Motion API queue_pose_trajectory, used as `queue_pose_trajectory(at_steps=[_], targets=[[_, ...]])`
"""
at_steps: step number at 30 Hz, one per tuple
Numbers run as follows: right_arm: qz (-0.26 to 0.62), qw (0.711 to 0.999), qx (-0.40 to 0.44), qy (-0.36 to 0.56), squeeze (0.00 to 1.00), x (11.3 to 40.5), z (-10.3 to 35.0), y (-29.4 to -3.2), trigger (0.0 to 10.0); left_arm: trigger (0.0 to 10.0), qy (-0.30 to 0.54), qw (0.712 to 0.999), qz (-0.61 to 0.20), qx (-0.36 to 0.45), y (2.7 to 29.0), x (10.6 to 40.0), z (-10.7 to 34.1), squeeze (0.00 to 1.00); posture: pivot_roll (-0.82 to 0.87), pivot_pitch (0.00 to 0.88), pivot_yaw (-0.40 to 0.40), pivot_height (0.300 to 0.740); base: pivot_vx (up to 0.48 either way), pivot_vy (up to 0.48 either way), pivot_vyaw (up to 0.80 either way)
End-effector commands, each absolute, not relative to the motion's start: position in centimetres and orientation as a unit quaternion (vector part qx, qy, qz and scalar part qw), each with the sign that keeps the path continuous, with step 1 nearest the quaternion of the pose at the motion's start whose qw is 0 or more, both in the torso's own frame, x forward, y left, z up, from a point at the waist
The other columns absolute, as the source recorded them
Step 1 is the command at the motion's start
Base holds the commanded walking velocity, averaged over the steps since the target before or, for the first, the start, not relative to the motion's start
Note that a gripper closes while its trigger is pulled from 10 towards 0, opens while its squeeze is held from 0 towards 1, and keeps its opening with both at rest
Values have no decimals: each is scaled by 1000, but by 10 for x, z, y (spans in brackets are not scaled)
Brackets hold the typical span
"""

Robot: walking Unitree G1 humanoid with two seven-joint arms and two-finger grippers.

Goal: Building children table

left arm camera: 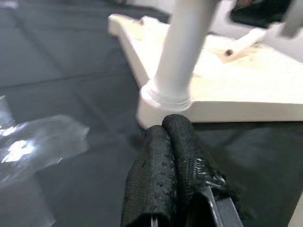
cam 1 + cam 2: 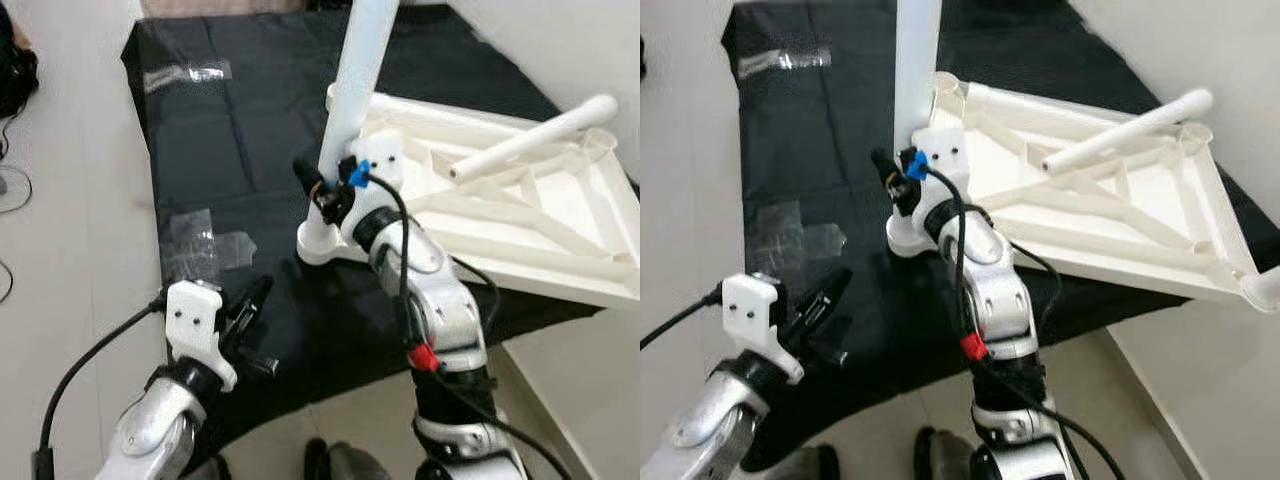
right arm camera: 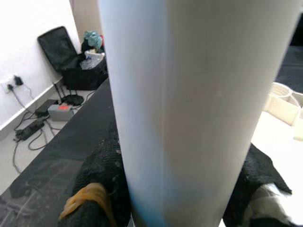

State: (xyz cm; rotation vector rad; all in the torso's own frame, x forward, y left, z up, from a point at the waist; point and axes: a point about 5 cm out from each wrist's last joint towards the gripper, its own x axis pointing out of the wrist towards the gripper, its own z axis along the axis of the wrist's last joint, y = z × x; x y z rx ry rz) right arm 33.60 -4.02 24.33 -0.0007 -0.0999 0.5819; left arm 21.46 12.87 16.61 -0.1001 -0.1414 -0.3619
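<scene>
A white children's tabletop (image 2: 560, 250) lies upside down on a black sheet (image 2: 230, 150), its ribbed underside up. A white table leg (image 2: 358, 80) stands upright in the near corner socket (image 2: 320, 240). My right gripper (image 2: 328, 190) is shut on this leg low down; the right wrist view has the leg (image 3: 189, 109) between the black fingers (image 3: 97, 175). A second white leg (image 2: 535, 135) lies loose over the far corner. My left gripper (image 2: 252, 305) hovers over the sheet left of the socket, shut and holding nothing, with its fingertips (image 1: 177, 127) near the socket base (image 1: 163, 101).
Clear tape patches (image 2: 200, 245) stick to the sheet near the left gripper. Pale floor tiles (image 2: 70, 260) surround the sheet. A black bag (image 3: 64, 47) and cables with a power strip (image 3: 59, 111) lie by the wall beyond the sheet.
</scene>
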Motion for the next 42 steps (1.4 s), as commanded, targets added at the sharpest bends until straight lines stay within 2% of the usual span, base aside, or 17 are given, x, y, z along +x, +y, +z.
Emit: queue_pose_trajectory(at_steps=[1, 2, 3, 6, 7, 8, 9, 14, 16, 20, 27, 28, 34, 35, 36, 37, 42], targets=[[381, 924, 39, 8, 0, 327, 228, 5, 7137, 10000, -62, 982, -174, -46, 130, 214, 160, 0, -18, 133, -131, 740, 0, 0, 0], [381, 924, 39, 8, 0, 327, 228, 5, 7137, 10000, -62, 982, -174, -46, 130, 214, 160, 0, -18, 133, -131, 740, 0, 0, 0], [405, 913, 50, 5, 0, 324, 230, 8, 10000, 10000, -62, 982, -172, -46, 130, 214, 160, 0, -19, 134, -130, 740, 0, 0, 0], [417, 907, 59, 6, 0, 318, 232, 9, 10000, 10000, -63, 982, -171, -46, 131, 214, 160, 0, -19, 134, -130, 740, 0, 0, 0], [444, 894, 61, 3, 157, 311, 232, 7, 10000, 10000, -64, 982, -171, -46, 130, 214, 161, 0, -24, 142, -124, 740, 0, 0, 0], [444, 894, 61, 3, 157, 311, 232, 7, 10000, 10000, -64, 982, -171, -46, 130, 214, 161, 0, -24, 142, -124, 740, 0, 0, 0], [470, 881, 62, -2, 1000, 302, 233, 0, 10000, 10000, -65, 981, -174, -48, 129, 214, 162, 0, -28, 153, -123, 740, 0, 0, 0], [517, 855, 45, -6, 1000, 295, 232, -15, 10000, 10000, -66, 981, -177, -49, 128, 213, 163, 0, -30, 167, -124, 740, 0, 0, 0], [574, 819, -16, 0, 1000, 296, 226, -54, 10000, 10000, -69, 979, -182, -52, 124, 210, 166, 0, -23, 192, -135, 740, 0, 0, 0], [581, 810, -81, 3, 1000, 319, 233, -93, 10000, 10000, -65, 976, -197, -59, 120, 203, 168, 0, -17, 218, -147, 740, 0, 0, 0], [587, 802, -106, -4, 1000, 336, 248, -106, 10000, 10000, -61, 974, -209, -65, 117, 197, 170, 0, -9, 238, -158, 740, 0, 0, 0], [598, 794, -108, -5, 0, 337, 253, -105, 10000, 10000, -61, 974, -210, -66, 116, 195, 170, 0, -6, 243, -162, 740, 0, 0, 0], [643, 758, -108, -4, 0, 340, 264, -101, 9647, 10000, -62, 974, -209, -65, 113, 192, 171, 0, -1, 261, -175, 740, 0, 0, 0], [658, 745, -107, -5, 0, 342, 268, -100, 3569, 10000, -62, 974, -208, -65, 112, 192, 171, 0, -1, 269, -180, 740, 0, 0, 0], [658, 745, -107, -5, 0, 342, 268, -100, 3569, 10000, -62, 974, -208, -65, 112, 192, 171, 0, -1, 269, -180, 740, 0, 0, 0], [668, 737, -106, -6, 0, 345, 272, -99, 0, 10000, -62, 974, -208, -65, 112, 192, 172, 0, -2, 275, -184, 740, 0, 0, 0], [683, 722, -107, -12, 0, 352, 281, -98, 0, 10000, -63, 974, -207, -64, 111, 191, 174, 0, -5, 288, -184, 740, 0, 0, 0]])
